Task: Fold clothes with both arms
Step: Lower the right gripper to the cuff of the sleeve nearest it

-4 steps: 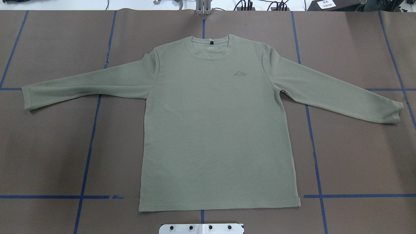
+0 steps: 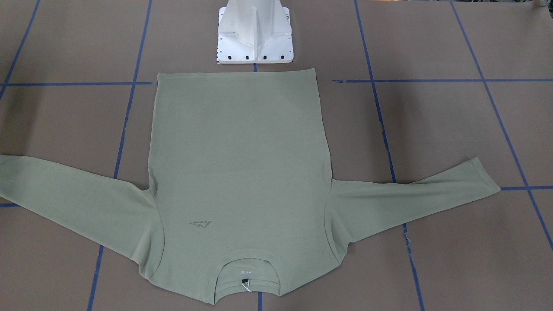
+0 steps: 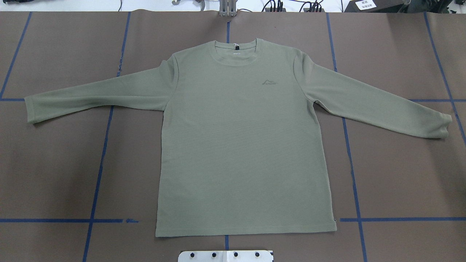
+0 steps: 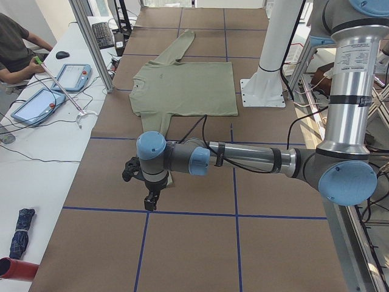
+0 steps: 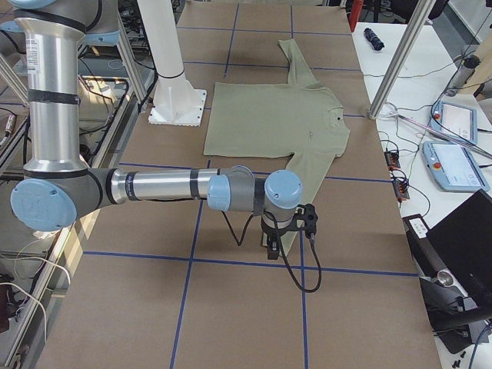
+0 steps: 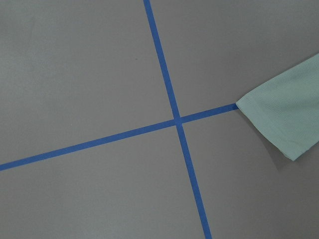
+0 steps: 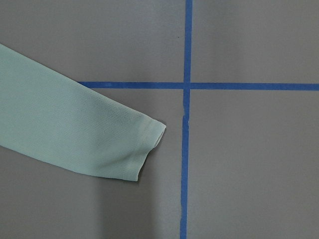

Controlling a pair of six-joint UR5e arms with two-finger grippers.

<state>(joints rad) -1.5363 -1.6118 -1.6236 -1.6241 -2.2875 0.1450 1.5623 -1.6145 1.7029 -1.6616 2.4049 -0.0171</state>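
Observation:
The sage-green long-sleeved shirt (image 3: 240,138) lies flat and face up on the brown table, collar at the far side and both sleeves spread out; it also shows in the front view (image 2: 237,164). My left gripper (image 4: 149,198) hangs over the cuff of the sleeve on my left (image 6: 289,119), seen only in the left side view. My right gripper (image 5: 270,247) hangs over the other sleeve's cuff (image 7: 99,144), seen only in the right side view. I cannot tell whether either gripper is open or shut. Neither arm shows in the overhead or front view.
The white pedestal base (image 2: 255,39) stands at the shirt's hem. Blue tape lines (image 3: 98,182) cross the table. A side bench with tablets (image 4: 70,76) and a seated person (image 4: 15,42) lies past the far edge. Metal frame posts (image 5: 403,54) stand there.

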